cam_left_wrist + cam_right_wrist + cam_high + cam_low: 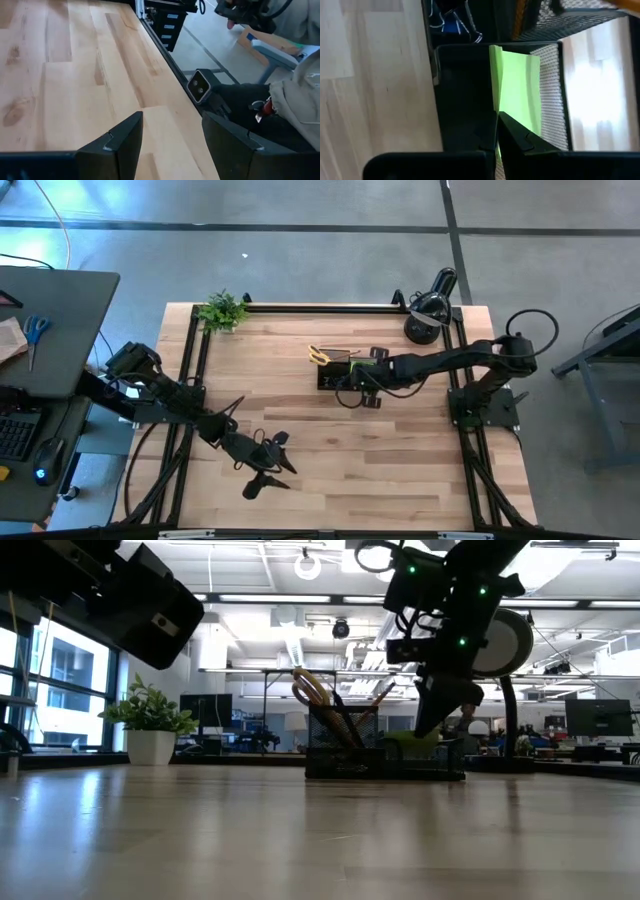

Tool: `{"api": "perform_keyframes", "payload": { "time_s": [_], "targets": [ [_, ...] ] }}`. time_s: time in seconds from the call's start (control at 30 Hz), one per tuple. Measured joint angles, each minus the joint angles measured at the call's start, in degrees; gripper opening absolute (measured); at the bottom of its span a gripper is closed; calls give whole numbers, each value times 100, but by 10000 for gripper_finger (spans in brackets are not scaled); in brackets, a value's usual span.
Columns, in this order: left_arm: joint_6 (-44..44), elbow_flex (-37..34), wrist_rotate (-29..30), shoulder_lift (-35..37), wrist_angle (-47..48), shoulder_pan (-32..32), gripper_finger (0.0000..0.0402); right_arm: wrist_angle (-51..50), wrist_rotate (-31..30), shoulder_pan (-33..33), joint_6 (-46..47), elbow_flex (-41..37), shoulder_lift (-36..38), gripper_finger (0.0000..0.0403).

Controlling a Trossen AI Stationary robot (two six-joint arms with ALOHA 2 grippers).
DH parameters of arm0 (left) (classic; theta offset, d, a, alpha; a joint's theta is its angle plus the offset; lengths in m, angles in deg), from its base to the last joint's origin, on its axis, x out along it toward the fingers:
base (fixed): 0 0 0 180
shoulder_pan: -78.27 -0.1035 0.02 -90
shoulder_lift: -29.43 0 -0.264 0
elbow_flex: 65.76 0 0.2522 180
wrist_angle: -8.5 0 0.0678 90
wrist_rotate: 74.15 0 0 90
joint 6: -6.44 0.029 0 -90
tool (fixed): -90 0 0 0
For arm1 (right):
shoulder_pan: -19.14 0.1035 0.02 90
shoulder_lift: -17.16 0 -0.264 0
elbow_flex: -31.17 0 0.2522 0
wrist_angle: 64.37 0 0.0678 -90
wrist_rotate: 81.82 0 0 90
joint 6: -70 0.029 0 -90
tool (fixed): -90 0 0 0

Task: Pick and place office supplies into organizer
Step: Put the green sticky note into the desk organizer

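Observation:
The black mesh organizer [340, 372] stands on the table's far right half. Yellow-handled scissors [308, 690] and orange pencils [381, 696] stand upright in its taller section. My right gripper [358, 378] slants down over a low compartment [547, 65], shut on the lime-green sticky-note pad [516, 85]. Something blue [454, 24] lies in a neighbouring compartment. My left gripper [172, 150] hovers open over bare wood near the table's front edge [276, 462], with nothing between its fingers. My right gripper pinches the sticky-note pad by one edge [499, 117] between its two fingers, slanting down from above. The pad stands on edge below the fingers, inside the organizer's low compartment [410, 743]. Whether its lower edge rests on the compartment floor does not show.
A black domed lamp [430, 305] stands at the far right corner, and a small green plant [222, 310] at the far left. A side desk [60, 300] with blue scissors [35, 330] stands left of the table. A person [300, 90] sits beyond the near edge. Bare wood lies between the arms.

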Motion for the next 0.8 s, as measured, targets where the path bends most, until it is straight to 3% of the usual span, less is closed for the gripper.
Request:
{"api": "perform_keyframes", "payload": {
  "time_s": [0.37,0.8],
  "targets": [
    [-4,0,254,0,-1,145,193,79,87,7,135,-7,-603,0],
    [-4,0,237,0,3,143,193,126,89,7,278,-7,-648,0]
  ]
}}
